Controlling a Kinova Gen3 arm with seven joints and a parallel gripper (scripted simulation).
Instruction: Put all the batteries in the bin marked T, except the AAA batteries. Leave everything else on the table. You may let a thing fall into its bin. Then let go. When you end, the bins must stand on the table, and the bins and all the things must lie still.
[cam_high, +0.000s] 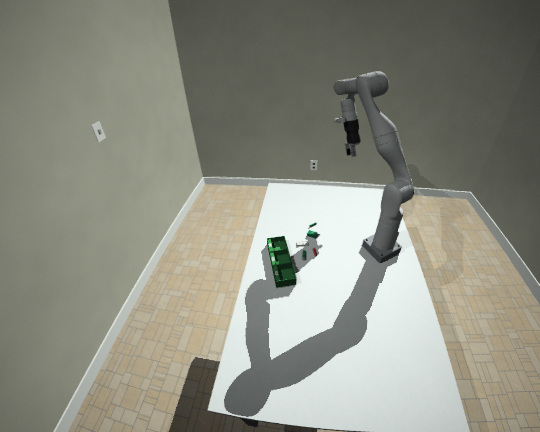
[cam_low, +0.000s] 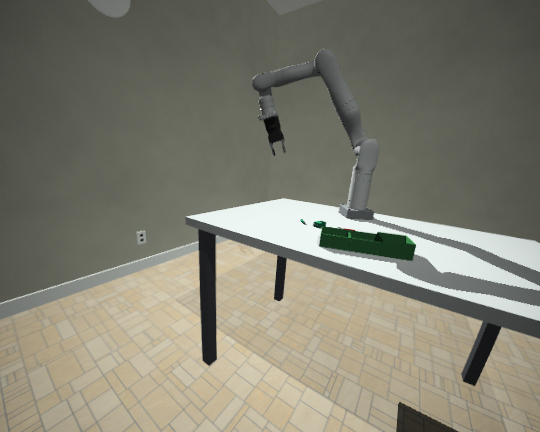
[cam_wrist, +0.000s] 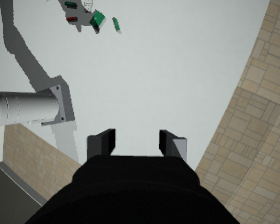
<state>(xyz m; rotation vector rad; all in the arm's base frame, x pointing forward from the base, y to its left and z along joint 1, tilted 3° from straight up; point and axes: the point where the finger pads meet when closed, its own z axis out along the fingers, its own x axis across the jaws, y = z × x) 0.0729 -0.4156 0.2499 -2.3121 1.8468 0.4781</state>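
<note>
My gripper (cam_high: 351, 149) hangs high above the white table, open and empty; it also shows in the exterior view (cam_low: 279, 148) and in the wrist view (cam_wrist: 136, 142). Beside the bins lie several small things: a thin green piece (cam_high: 313, 225), a green block (cam_high: 313, 233), a white piece (cam_high: 301, 244), a red piece (cam_high: 314, 252) and a dark green piece (cam_high: 303, 255). They are too small to tell which are batteries. I cannot read the bin marks.
The arm's base (cam_high: 382, 248) is bolted to the table to the right of the things. The arm casts long shadows across the table. A dark shadow lies on the floor by the table's near corner.
</note>
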